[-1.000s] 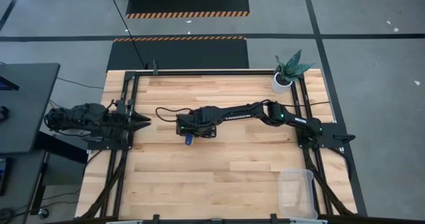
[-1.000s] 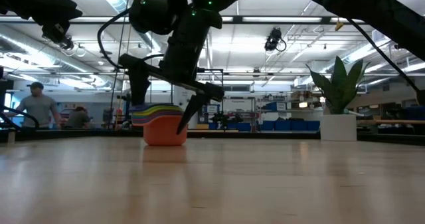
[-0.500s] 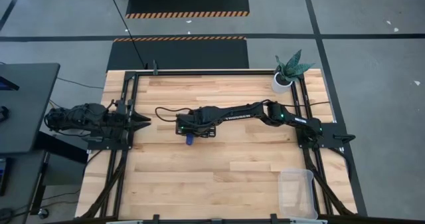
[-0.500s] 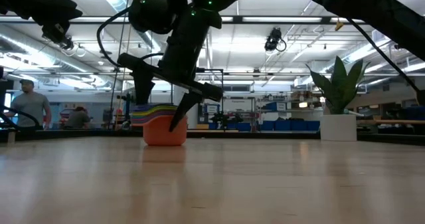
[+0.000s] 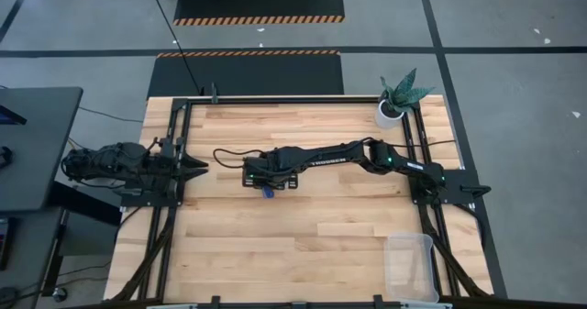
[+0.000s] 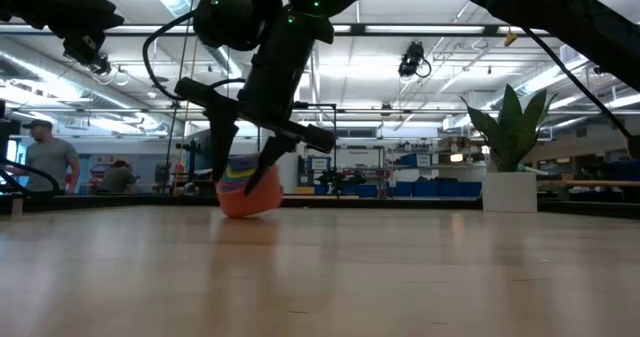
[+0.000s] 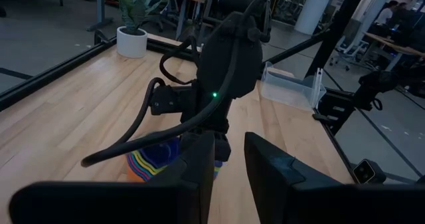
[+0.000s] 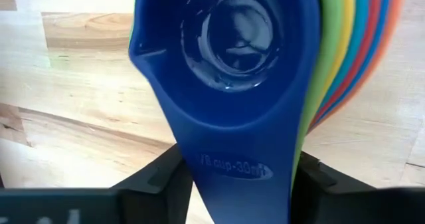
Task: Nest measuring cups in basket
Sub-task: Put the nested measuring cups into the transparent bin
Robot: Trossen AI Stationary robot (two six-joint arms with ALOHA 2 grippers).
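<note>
Rainbow-coloured measuring cups (image 6: 245, 185), already nested mid-worktop, are tilting as the right pincer (image 6: 240, 167) is clamping their handles, while the basket (image 5: 410, 265) is waiting well apart; the left pincer (image 5: 194, 165), part-open, is idling.

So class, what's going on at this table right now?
The right gripper is closing its fingers around the nested stack of measuring cups at mid-table, and the stack tips as they squeeze. The clear basket sits at the table's near right corner. The left gripper waits at the left edge.
</note>
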